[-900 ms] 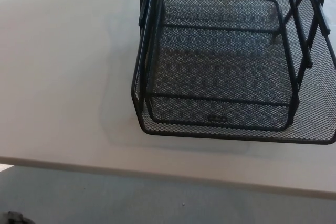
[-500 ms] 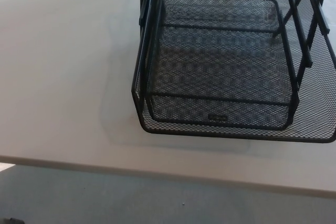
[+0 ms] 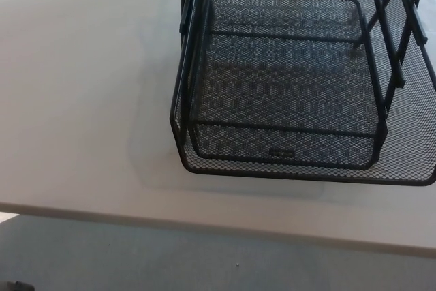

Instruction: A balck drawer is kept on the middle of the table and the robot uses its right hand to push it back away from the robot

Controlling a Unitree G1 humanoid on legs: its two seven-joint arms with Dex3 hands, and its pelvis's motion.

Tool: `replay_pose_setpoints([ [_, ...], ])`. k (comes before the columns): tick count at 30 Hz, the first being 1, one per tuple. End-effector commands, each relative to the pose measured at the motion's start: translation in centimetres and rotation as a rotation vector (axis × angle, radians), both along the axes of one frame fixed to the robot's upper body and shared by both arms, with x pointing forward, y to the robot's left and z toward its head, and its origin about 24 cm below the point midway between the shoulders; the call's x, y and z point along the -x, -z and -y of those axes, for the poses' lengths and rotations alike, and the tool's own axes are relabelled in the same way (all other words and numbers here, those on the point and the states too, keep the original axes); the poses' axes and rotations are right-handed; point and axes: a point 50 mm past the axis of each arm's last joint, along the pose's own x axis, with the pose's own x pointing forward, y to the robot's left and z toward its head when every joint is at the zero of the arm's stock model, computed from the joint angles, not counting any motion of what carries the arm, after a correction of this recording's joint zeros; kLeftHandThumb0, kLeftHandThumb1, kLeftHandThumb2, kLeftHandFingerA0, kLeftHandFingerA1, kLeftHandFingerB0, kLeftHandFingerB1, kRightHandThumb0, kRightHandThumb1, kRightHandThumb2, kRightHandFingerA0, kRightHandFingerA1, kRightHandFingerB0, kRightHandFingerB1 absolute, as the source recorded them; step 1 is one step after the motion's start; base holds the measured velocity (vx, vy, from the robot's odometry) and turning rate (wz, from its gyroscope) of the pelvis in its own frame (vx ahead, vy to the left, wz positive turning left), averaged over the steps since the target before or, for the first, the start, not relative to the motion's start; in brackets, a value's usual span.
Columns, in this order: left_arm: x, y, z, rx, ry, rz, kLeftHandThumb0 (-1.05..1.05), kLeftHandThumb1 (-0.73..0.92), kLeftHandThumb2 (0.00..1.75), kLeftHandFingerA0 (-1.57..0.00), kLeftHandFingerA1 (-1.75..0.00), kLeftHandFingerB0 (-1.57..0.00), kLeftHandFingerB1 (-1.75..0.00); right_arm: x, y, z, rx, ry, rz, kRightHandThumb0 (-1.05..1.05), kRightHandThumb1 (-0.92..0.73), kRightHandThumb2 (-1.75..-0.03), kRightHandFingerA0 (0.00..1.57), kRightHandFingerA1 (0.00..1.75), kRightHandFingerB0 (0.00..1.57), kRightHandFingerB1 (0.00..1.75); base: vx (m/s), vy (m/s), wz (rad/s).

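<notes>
Nothing had shifted since the earlier frames: the black mesh drawer (image 3: 293,80) lay exactly where it had been, and the camera had held steady too. It sat on the pale tabletop (image 3: 82,100), filling the picture from about 12 o'clock round to 3 o'clock, with its right side and far end cut off by the frame. Its rounded front lip (image 3: 300,172) faced 6 o'clock, toward the robot, and stopped near the tabletop's near edge (image 3: 204,221). The long axis ran from 6 o'clock to 12 o'clock, tilted only slightly. A shallower inner tray (image 3: 286,66) nested inside the outer basket, with a small label (image 3: 282,153) on its front wall. Black side rails (image 3: 390,39) rose along the right. Grey floor (image 3: 170,260) showed below the tabletop. Neither hand appeared in the head view, so the state of the fingers could not be told.
</notes>
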Motion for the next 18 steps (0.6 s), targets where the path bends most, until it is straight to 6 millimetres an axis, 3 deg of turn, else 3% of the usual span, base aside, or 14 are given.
replay_pose_setpoints([
  [1, 0.1, -0.6, -0.8, -0.013, 0.018, -0.002, -0.55, 0.74, 0.62, -0.50, -0.38, -0.35, -0.33, 3.5, -5.8, -0.8, -0.197, -0.174, 0.159, -0.53, -0.77, -0.63, 0.50, 0.40, 0.38, 0.34, 0.00, 0.000, 0.00],
  [4, 0.0, -0.6, -0.8, -0.013, 0.007, -0.001, -0.56, 0.71, 0.62, -0.48, -0.39, -0.33, -0.33, 4.9, -8.5, -2.5, -0.323, -0.301, 0.200, -0.56, -0.76, -0.65, 0.47, 0.37, 0.37, 0.34, 0.00, 0.000, 0.00],
  [9, 0.0, -0.6, -0.7, -0.008, 0.010, 0.002, -0.54, 0.74, 0.62, -0.50, -0.39, -0.34, -0.33, 6.3, -11.0, -4.9, -0.463, -0.396, 0.222, -0.58, -0.76, -0.66, 0.44, 0.37, 0.36, 0.34, 0.00, 0.000, 0.00],
  [11, 0.0, -0.6, -0.7, -0.008, 0.017, 0.001, -0.55, 0.71, 0.62, -0.47, -0.39, -0.33, -0.33, 7.0, -12.8, -6.8, -0.500, -0.486, 0.237, -0.55, -0.77, -0.64, 0.46, 0.38, 0.37, 0.33, 0.00, 0.000, 0.00],
  [18, 0.0, -0.6, -0.8, -0.009, 0.013, 0.002, -0.56, 0.71, 0.62, -0.49, -0.39, -0.34, -0.34, 7.7, -15.1, -9.3, -0.623, -0.598, 0.264, -0.55, -0.77, -0.64, 0.47, 0.39, 0.37, 0.34, 0.00, 0.000, 0.00],
])
